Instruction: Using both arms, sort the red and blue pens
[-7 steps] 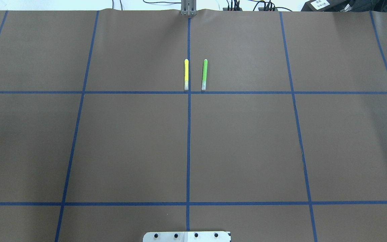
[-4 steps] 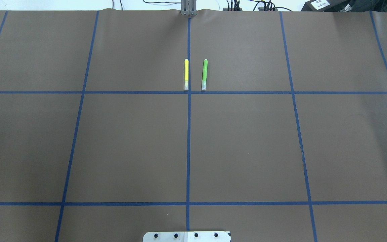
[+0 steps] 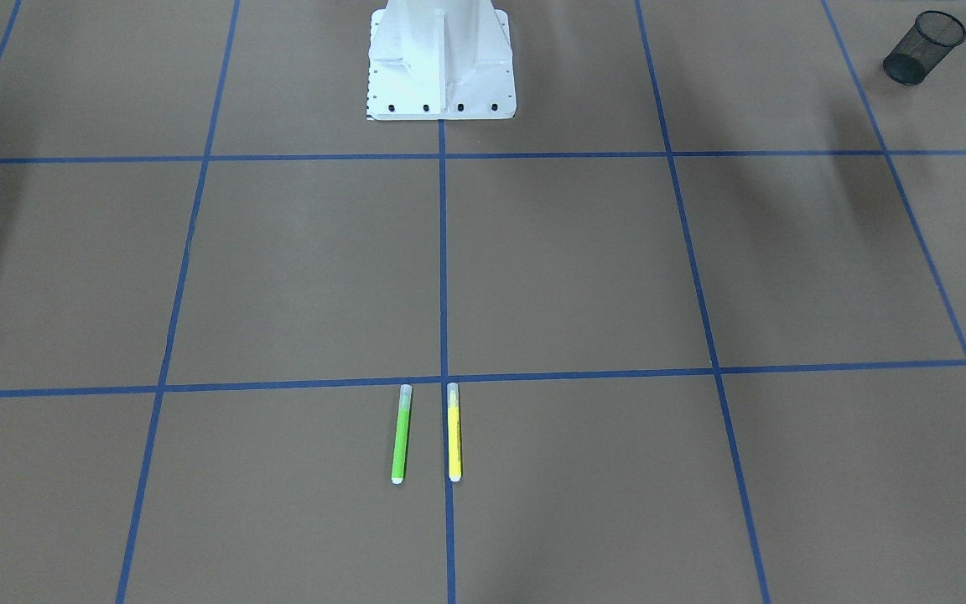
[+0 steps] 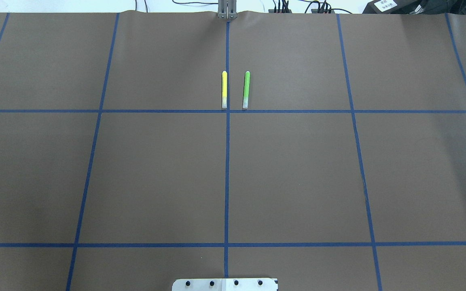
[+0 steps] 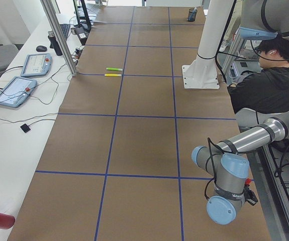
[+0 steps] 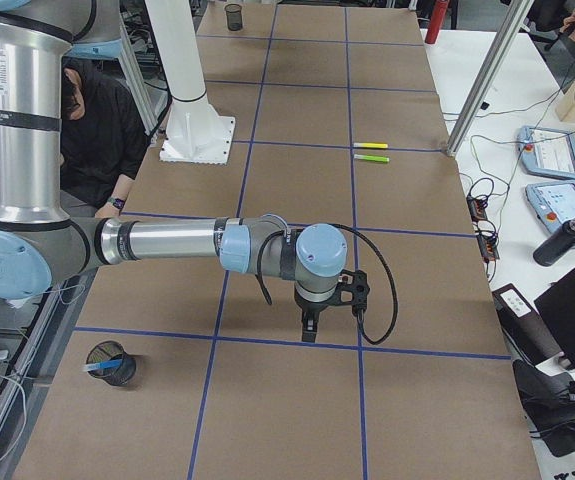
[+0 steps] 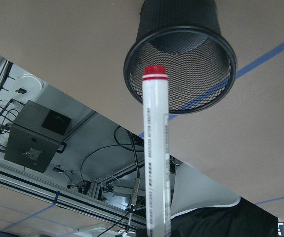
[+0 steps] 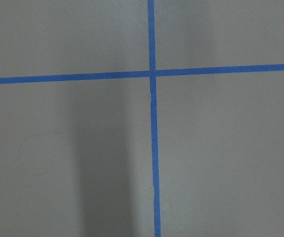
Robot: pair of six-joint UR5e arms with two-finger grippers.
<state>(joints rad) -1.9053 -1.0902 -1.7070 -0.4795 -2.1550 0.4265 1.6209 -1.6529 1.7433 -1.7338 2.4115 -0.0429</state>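
The red pen [image 7: 156, 148], white-barrelled with a red cap, hangs in mid-air in the left wrist view. Its cap points at the mouth of a black mesh cup [image 7: 181, 64]. My left gripper holds it from below the frame, and its fingers do not show. The left arm [image 5: 229, 175] reaches low at the table's near end. The blue pen [image 6: 97, 368] lies inside another black mesh cup [image 6: 112, 362]. My right gripper [image 6: 310, 328] points down over bare brown paper near a tape crossing [image 8: 151, 74]. I cannot tell whether it is open or shut.
A yellow marker [image 4: 224, 89] and a green marker [image 4: 246, 89] lie side by side at the table's far middle. The white pedestal [image 3: 441, 59] stands at the robot's edge. A seated person [image 5: 265, 85] is behind it. The left-side cup [image 3: 923, 47] stands in a corner.
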